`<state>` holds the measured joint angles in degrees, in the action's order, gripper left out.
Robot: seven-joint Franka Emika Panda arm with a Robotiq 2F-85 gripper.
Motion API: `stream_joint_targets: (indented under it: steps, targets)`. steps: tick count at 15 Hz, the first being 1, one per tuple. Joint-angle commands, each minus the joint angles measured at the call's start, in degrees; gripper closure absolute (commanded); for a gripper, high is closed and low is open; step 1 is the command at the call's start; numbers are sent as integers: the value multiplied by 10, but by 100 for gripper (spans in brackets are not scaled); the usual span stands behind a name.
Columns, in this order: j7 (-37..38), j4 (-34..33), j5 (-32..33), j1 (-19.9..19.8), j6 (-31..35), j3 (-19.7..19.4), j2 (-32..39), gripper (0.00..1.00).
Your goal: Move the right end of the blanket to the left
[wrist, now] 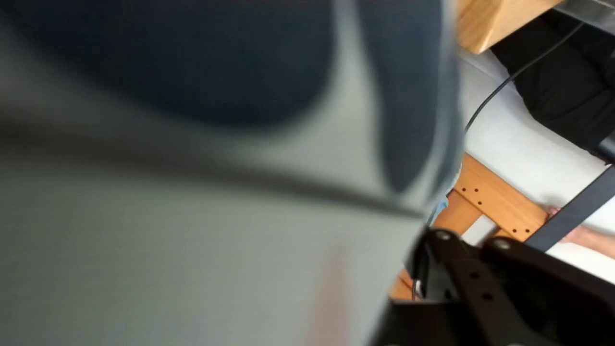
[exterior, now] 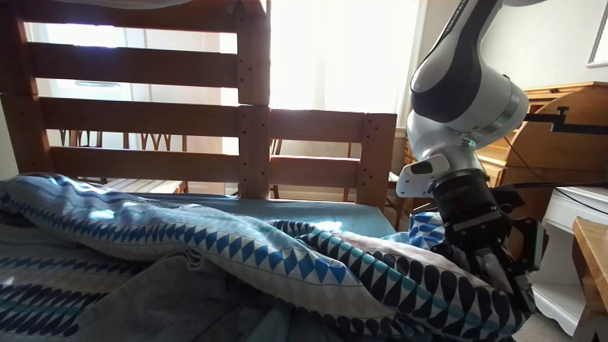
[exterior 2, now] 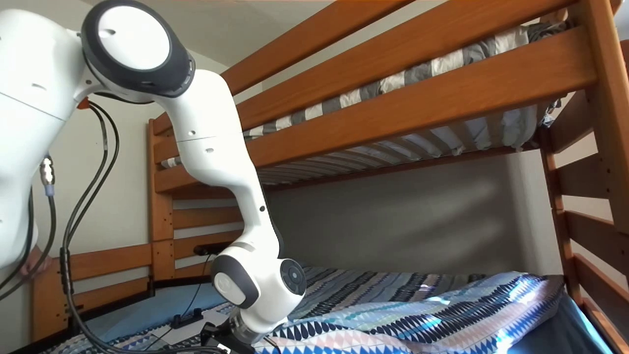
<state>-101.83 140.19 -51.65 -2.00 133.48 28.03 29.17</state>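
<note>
The blanket (exterior: 266, 247), with navy, blue and white patterned stripes, lies in thick folds across the lower bunk. It also spreads over the bed in an exterior view (exterior 2: 417, 319). In an exterior view its right end narrows down to my gripper (exterior: 515, 289), which points down at that end, touching it. One finger shows against the outer edge of the fabric; the other is partly hidden behind the fold. In the wrist view blurred blanket fabric (wrist: 216, 240) fills the left side, close to the camera. The fingertips are hidden, so their closure does not show.
A plain grey-teal cloth (exterior: 166, 294) lies under the folds. Wooden bunk rails (exterior: 142, 118) stand behind; the upper bunk (exterior 2: 417, 93) overhangs the bed. A wooden table edge (exterior: 591, 251) and white cabinet (exterior: 560, 266) stand near the gripper. A person's hand (wrist: 571, 230) rests on the bed frame.
</note>
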Motion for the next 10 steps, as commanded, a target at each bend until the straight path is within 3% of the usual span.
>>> stream_joint_targets:
  steps: [1,7,10]
  targets:
    - [-3,16,-43,59,35,-20,-45,41]
    - [-43,46,-163,92,113,-23,-137,2]
    - [-59,60,-234,103,116,-33,-198,0]
